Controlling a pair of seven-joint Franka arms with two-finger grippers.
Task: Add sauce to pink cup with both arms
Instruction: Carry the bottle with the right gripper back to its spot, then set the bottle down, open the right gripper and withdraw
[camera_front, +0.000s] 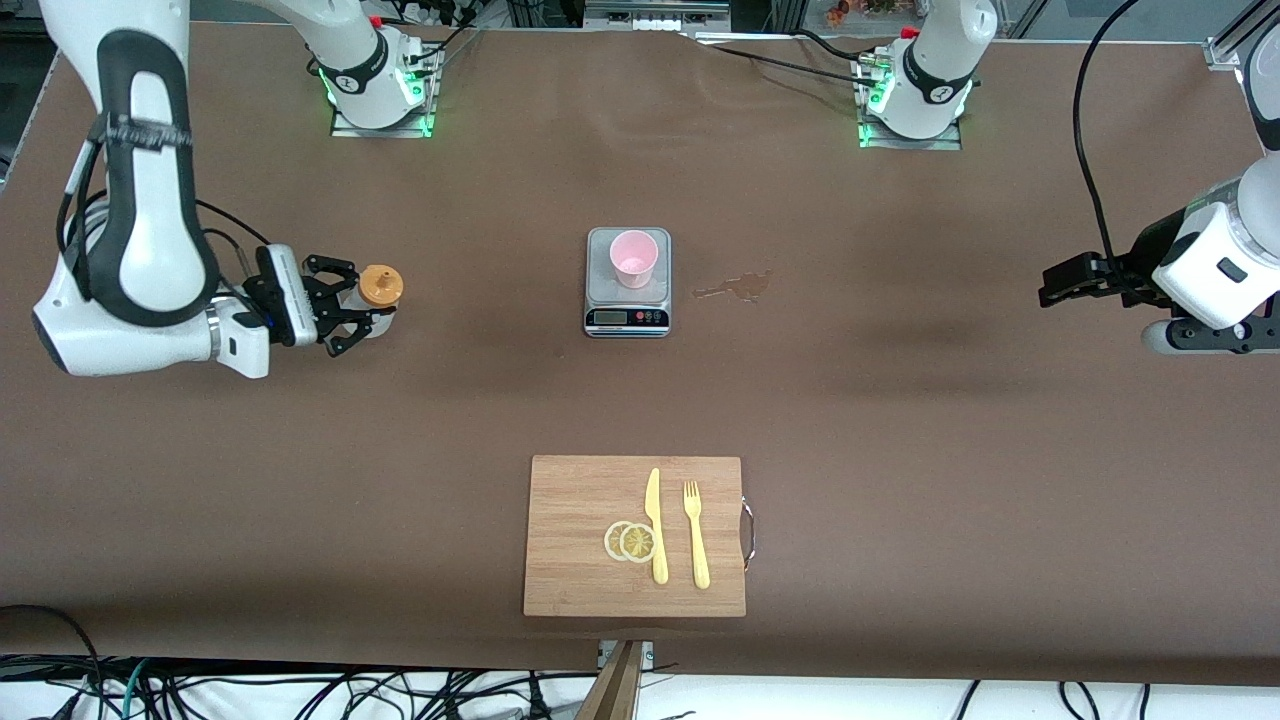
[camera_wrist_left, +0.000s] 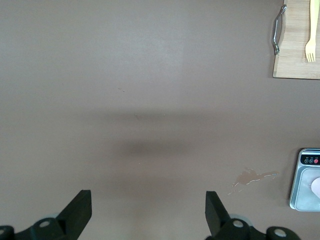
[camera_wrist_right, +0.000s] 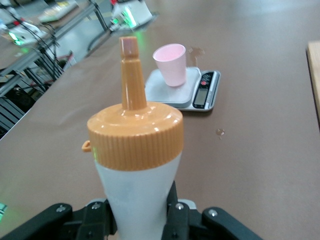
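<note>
Whitish sauce (camera_wrist_right: 137, 192) within right tool (camera_wrist_right: 137, 220)

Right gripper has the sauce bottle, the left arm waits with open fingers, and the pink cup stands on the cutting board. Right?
Not quite. The front view shows the pink cup standing on the scale, not the cutting board. The right gripper does hold the sauce bottle; the left gripper waits, open.

Brown bench (camera_front: 900, 420), scale (camera_front: 627, 300) stood mid-bench, small wet spill (camera_front: 735, 288) just beside it toward the left arm's end, wooden board (camera_front: 580, 560) lay nearer the front camera
</note>
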